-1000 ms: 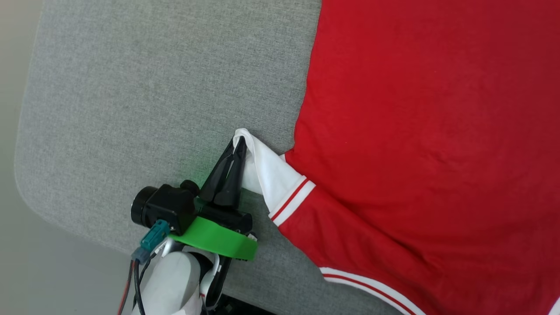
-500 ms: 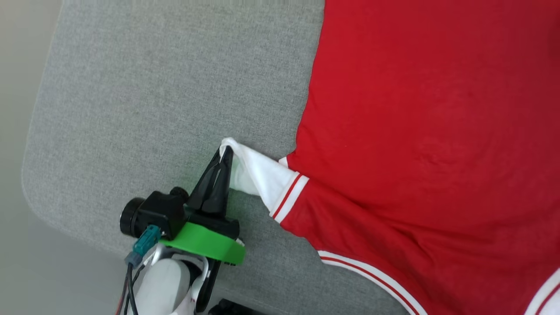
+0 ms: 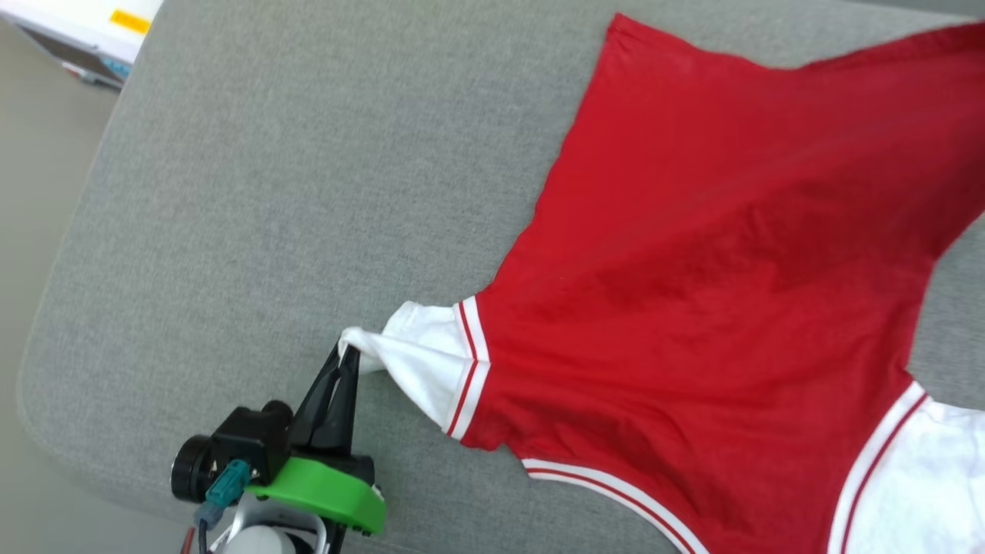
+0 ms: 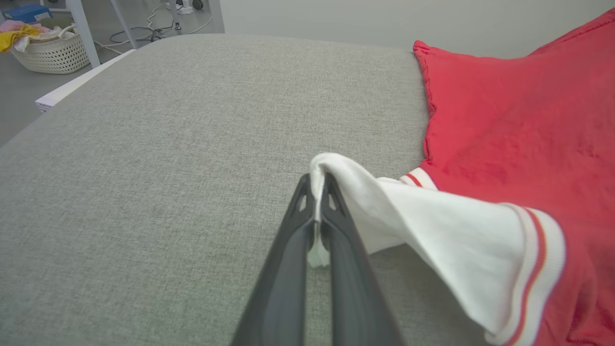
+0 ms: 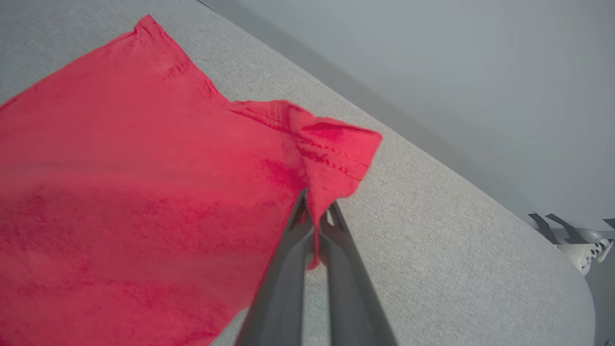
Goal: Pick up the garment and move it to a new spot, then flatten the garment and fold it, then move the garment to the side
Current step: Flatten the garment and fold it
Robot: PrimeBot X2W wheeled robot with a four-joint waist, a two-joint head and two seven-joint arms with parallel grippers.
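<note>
I see my left end effector (image 3: 350,355) closed tight on the cuff of the white sleeve (image 3: 419,358), near the table's (image 3: 269,192) near left corner. In the left wrist view, the two fingers (image 4: 288,269) pinch a fold of white cloth between them, and the sleeve stretches from there back to the garment (image 3: 692,269). The red body of the garment is spread over the right part of the grey fabric-topped table. One hem corner lies close to the far edge. My right end effector (image 5: 314,206) is clamped on another red hemmed corner, which bunches up above the fingertips and is lifted off the table. The striped trim shows toward the near edge.
</note>
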